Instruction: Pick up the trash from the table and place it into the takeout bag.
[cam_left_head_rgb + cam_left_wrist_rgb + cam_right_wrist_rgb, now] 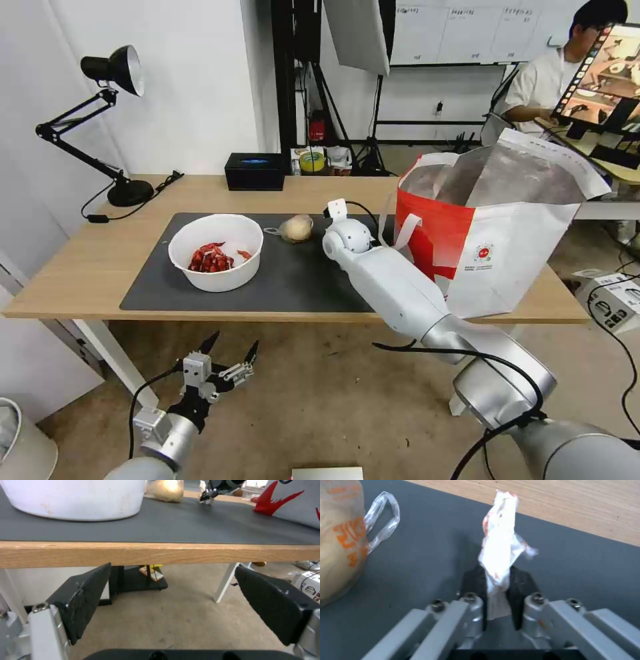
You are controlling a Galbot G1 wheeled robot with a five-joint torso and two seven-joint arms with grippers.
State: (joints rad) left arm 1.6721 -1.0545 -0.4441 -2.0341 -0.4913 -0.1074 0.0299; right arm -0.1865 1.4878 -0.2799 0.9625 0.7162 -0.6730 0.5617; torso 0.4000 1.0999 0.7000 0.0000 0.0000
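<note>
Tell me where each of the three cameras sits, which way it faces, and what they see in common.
Head view: high, looking down at the light-wood table, red-and-white takeout bag; both arms show, left claw open in front of the table edge.
Left wrist view: in front of the table edge, facing across the dark grey mat; its own open black fingers show.
Right wrist view: just above the mat, right claw shut on the crumpled white tissue.
Shared: the beige wrapped lump and mat.
</note>
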